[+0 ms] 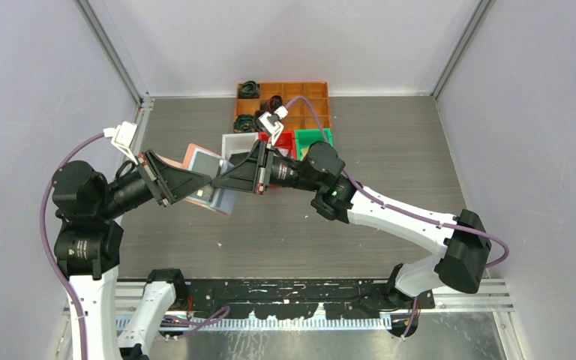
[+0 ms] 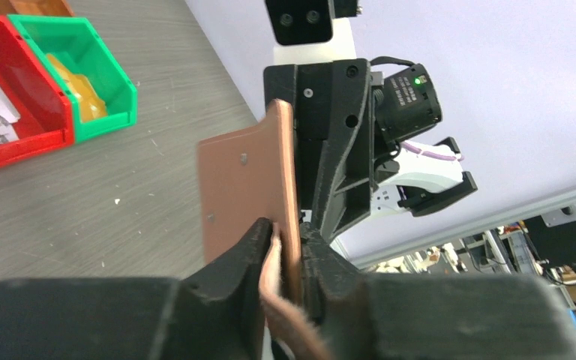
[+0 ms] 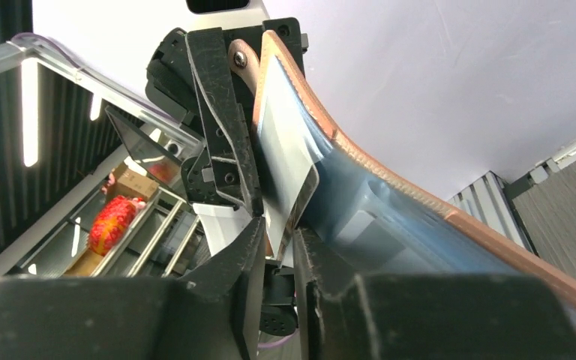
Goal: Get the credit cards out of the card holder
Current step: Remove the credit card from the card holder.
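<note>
The card holder (image 1: 208,180) is held up off the table between the two arms, its grey-blue pocket face toward the right arm. My left gripper (image 2: 289,234) is shut on its tan-pink edge (image 2: 247,184) and strap tab. In the right wrist view a whitish-silver credit card (image 3: 289,161) sticks out of the card holder's blue pocket (image 3: 390,225). My right gripper (image 3: 281,236) has its jaws on either side of that card's corner. The card lies against one finger, with a narrow gap to the other. No black card shows.
White (image 1: 238,142), red (image 1: 285,140) and green (image 1: 313,136) bins stand behind the grippers, in front of an orange divided tray (image 1: 300,94) holding black coiled bundles. The red bin (image 2: 15,90) holds something whitish and the green bin (image 2: 82,75) something yellow-orange. Grey walls enclose the table.
</note>
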Controlling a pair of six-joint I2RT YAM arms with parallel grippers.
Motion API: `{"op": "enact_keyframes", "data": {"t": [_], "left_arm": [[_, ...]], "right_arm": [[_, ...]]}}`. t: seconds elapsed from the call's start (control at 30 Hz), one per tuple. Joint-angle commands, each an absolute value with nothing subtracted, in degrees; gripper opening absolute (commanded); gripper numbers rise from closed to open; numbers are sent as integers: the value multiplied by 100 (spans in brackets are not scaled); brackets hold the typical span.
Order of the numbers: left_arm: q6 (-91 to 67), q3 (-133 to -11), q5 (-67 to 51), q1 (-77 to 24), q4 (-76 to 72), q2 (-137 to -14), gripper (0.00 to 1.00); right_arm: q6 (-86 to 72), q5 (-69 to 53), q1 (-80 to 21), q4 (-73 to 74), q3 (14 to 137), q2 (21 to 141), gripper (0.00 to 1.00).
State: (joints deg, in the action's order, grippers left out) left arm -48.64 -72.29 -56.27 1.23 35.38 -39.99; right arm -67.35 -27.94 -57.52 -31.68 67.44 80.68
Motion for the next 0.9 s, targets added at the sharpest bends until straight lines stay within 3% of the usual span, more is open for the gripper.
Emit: {"op": "enact_keyframes", "data": {"t": [0.0,0.13,0.33,0.73,0.87], "left_arm": [[-5512,-7165,-6141,97,2943,-3946,29],[-5795,-7207,-6268,97,2733,-3983,33],[-5937,-7293,-6272,97,2682,-4016,29],[-6104,-7520,-6105,110,2717,-4083,11],[-6121,-7566,-6092,114,2751,-4080,8]], "right_arm": [[-7128,-2488,-5757,-4419,6608,8073,23],[-7154,-2409,-5757,-4611,6426,8023,16],[-7143,-2351,-5752,-4792,6248,7934,12],[-7193,-2318,-5751,-5161,5841,7795,12],[-7302,-2360,-5756,-5385,5825,7839,18]]}}
